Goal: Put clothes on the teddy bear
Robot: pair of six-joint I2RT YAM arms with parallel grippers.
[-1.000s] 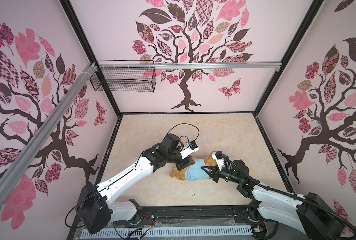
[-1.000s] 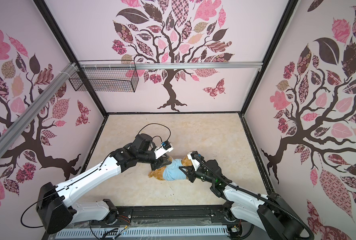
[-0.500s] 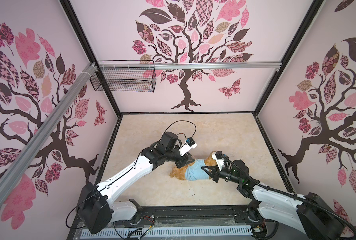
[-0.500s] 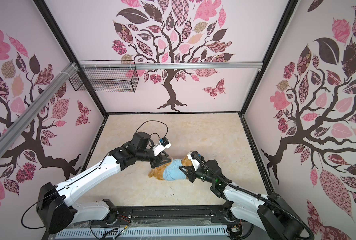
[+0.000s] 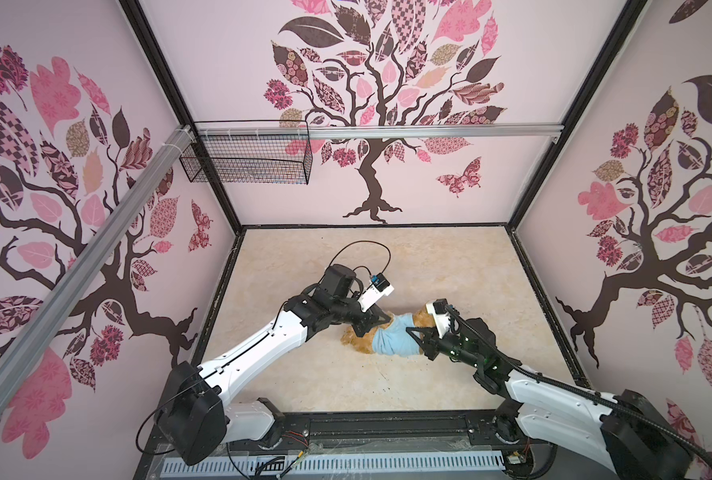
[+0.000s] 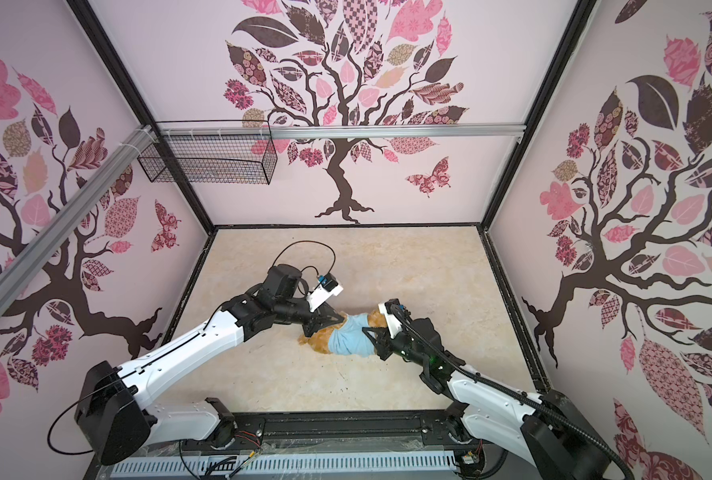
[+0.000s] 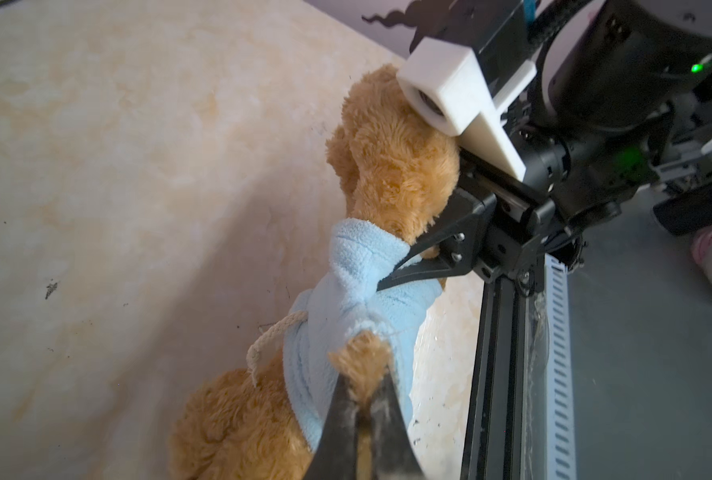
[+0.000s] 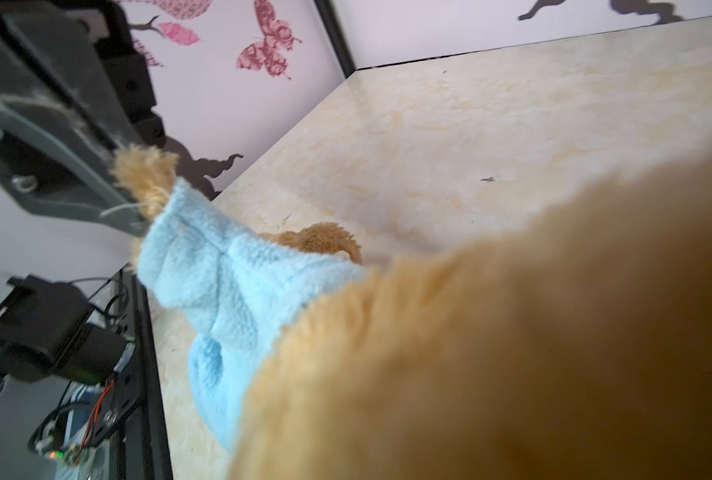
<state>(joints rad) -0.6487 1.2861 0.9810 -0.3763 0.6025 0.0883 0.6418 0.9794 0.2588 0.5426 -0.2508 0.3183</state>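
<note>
Left wrist view: the left gripper [image 7: 364, 376] is clamped tight on a furry paw [image 7: 360, 353] that pokes out of a sleeve cuff of the small light blue fleece hoodie [image 7: 346, 316]. Across from it, the right gripper [image 7: 394, 269] has its narrow black jaws pinched on the hoodie's collar fabric, just under the head of the golden-brown curly-furred plush teddy bear [image 7: 391, 166].

In both top views the bear [image 5: 356, 343] lies on the beige marbled tabletop [image 5: 312, 374], near its middle, stretched between the two claws with its head toward the right arm.

The step in hand looks like seating one arm in its sleeve. The next move probably calls for drawing the paw outward while the collar grip stays firm, so the sleeve slides up. Whether the other arm is through its sleeve cannot be told.
</note>
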